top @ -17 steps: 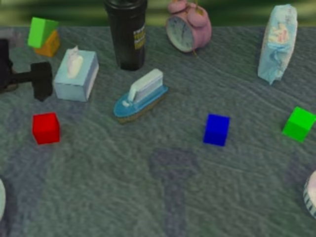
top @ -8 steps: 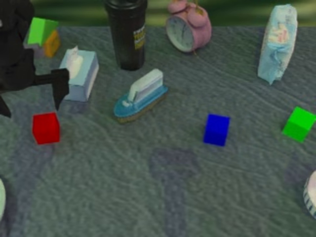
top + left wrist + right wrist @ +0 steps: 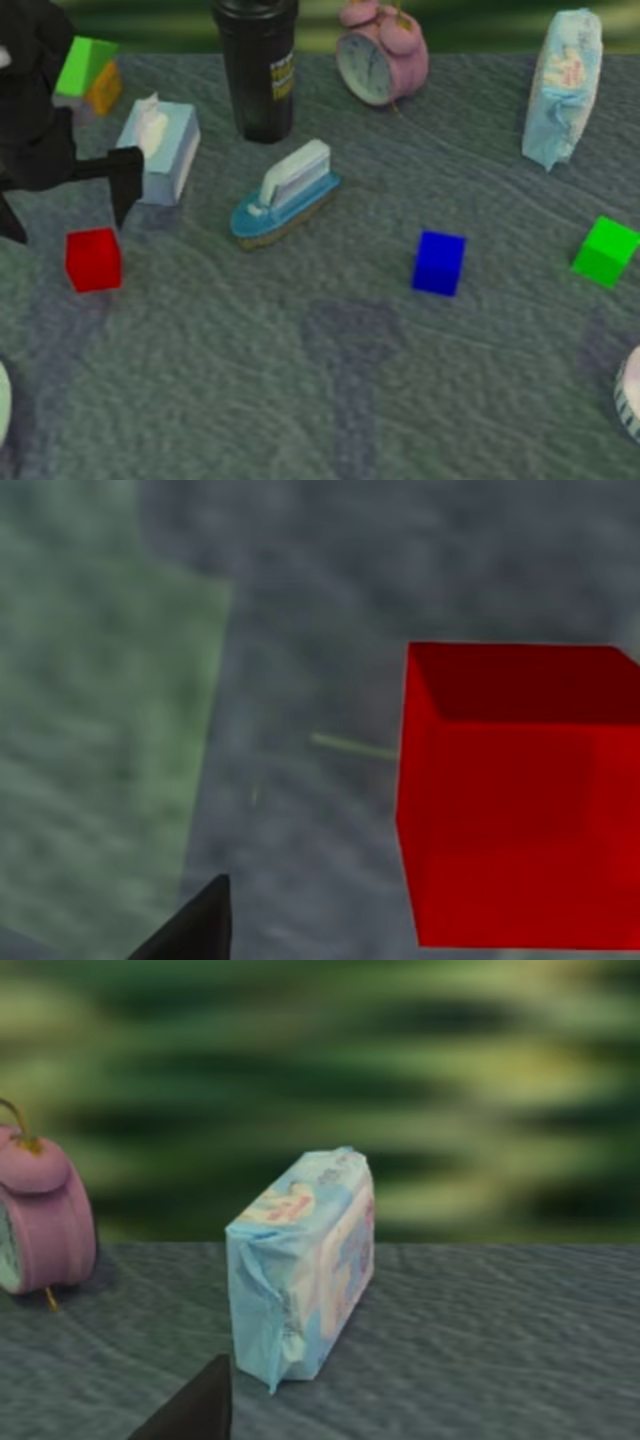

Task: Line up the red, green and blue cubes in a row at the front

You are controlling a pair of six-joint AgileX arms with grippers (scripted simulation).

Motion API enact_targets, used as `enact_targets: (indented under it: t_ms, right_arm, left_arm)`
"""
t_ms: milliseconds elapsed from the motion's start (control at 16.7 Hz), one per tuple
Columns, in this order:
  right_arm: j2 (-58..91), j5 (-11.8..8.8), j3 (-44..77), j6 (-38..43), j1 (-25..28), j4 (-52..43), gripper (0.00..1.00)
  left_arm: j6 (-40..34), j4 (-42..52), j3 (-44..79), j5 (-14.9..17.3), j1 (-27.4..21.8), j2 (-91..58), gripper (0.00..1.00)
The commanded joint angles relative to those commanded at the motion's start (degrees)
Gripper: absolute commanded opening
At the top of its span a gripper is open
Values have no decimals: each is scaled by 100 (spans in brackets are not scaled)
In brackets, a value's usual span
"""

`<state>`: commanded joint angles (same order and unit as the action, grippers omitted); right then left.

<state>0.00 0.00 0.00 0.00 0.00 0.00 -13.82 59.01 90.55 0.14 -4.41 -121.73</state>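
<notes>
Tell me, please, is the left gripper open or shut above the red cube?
Open: the left gripper's fingers stand spread apart above the red cube, holding nothing.

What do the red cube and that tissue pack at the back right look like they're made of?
Red cube: flat, even colour with sharp edges and no shine, so it looks like matte plastic or painted wood; which one is open. Tissue pack: thin printed soft film, judging by the crimped, wrinkled end and the bulging sides. The left tool hangs just above the red cube without touching it.

On the tabletop (image 3: 300, 400), the red cube (image 3: 93, 260) lies far left, the blue cube (image 3: 439, 263) right of centre, the green cube (image 3: 605, 251) far right.
</notes>
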Motion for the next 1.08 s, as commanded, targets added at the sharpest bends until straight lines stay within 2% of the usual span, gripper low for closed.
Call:
enact_targets:
  t_ms: [360, 660, 1080]
  right_arm:
    - [0, 0, 0, 0, 0, 0, 100]
    - [0, 0, 0, 0, 0, 0, 100]
    - [0, 0, 0, 0, 0, 0, 100]
  left_arm:
    - [0, -1333, -675, 5, -9, -606, 100]
    - [-1, -1474, -762, 6, -10, -693, 100]
    - [-1, -1474, -762, 6, -10, -693, 47]
